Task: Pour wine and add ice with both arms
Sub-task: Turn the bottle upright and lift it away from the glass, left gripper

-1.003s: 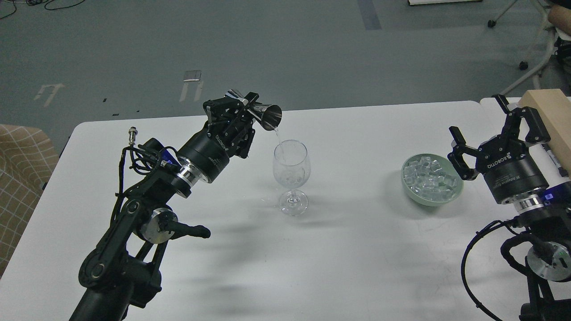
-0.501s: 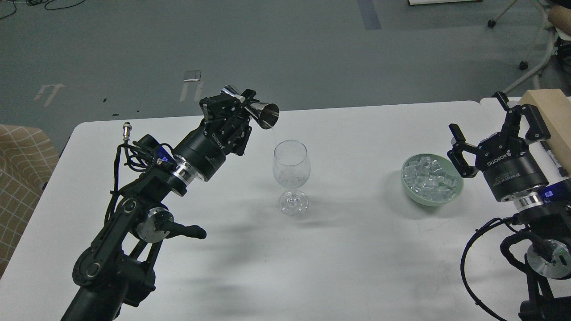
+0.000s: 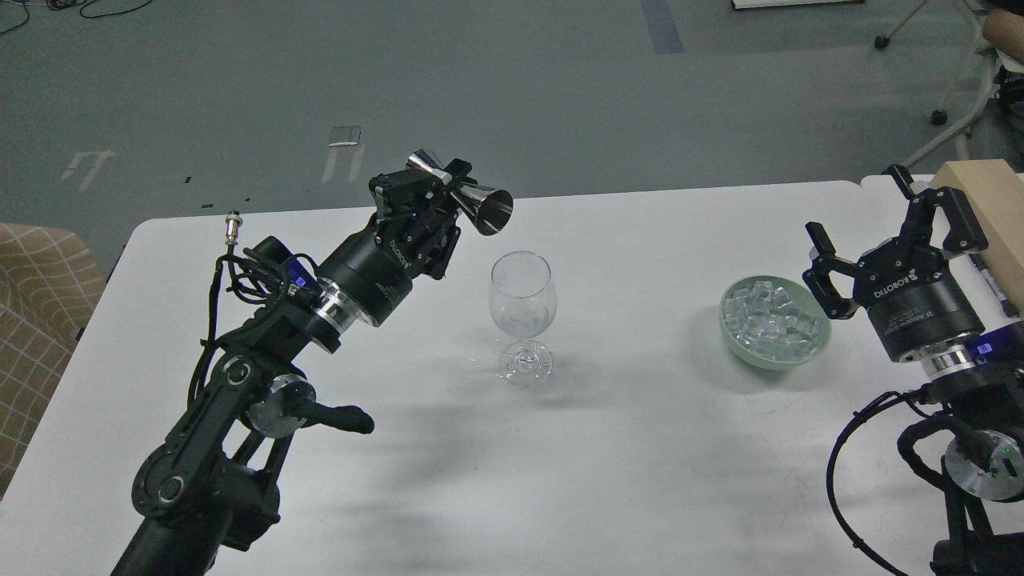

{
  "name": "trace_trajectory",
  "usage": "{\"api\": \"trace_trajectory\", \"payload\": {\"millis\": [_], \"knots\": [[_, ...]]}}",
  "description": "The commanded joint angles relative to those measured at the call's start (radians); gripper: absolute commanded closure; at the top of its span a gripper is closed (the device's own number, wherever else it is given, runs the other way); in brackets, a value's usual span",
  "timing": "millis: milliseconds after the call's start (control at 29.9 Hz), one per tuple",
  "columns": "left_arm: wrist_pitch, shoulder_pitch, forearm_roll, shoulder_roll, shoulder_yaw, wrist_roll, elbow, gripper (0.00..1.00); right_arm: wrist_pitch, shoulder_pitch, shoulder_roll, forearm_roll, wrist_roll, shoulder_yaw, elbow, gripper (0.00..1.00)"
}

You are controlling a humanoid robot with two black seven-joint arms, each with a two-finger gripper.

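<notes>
A clear stemmed wine glass (image 3: 522,308) stands upright mid-table with a little clear liquid in its bowl. My left gripper (image 3: 442,190) is shut on a silver double-cone jigger (image 3: 472,200), held on its side above and left of the glass, mouth facing right. No stream shows from it. Small clear ice cubes (image 3: 770,320) fill a pale green bowl (image 3: 774,357) to the right. My right gripper (image 3: 860,232) is open and empty, just right of the bowl and above the table.
The white table (image 3: 624,448) has its far edge just behind the jigger. A tan wooden block (image 3: 988,204) lies at the right edge behind my right gripper. A brown checked cushion (image 3: 36,312) sits off the table's left side.
The stream from the jigger into the glass has stopped. My left gripper has tipped the jigger further down and shifted it slightly right. The right arm has barely moved.
</notes>
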Motion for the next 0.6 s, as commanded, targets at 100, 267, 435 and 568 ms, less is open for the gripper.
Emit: {"api": "trace_trajectory", "payload": {"millis": [100,267,435,568], "knots": [[0.000,-0.004,0.072,0.001,0.023,-0.044,-0.002,0.88,0.000,0.001,0.000,0.000,0.000,0.000,-0.002,0.00],[0.002,-0.020,0.088,0.004,0.071,-0.071,-0.015,0.88,0.000,0.001,0.000,0.000,0.000,0.000,-0.004,0.00],[0.003,-0.020,0.146,0.004,0.072,-0.085,-0.024,0.88,0.000,0.001,0.000,0.000,0.000,0.000,-0.002,0.00],[0.005,-0.020,0.226,0.003,0.075,-0.136,-0.024,0.88,0.000,0.001,0.000,0.000,0.000,0.000,-0.002,0.00]]}}
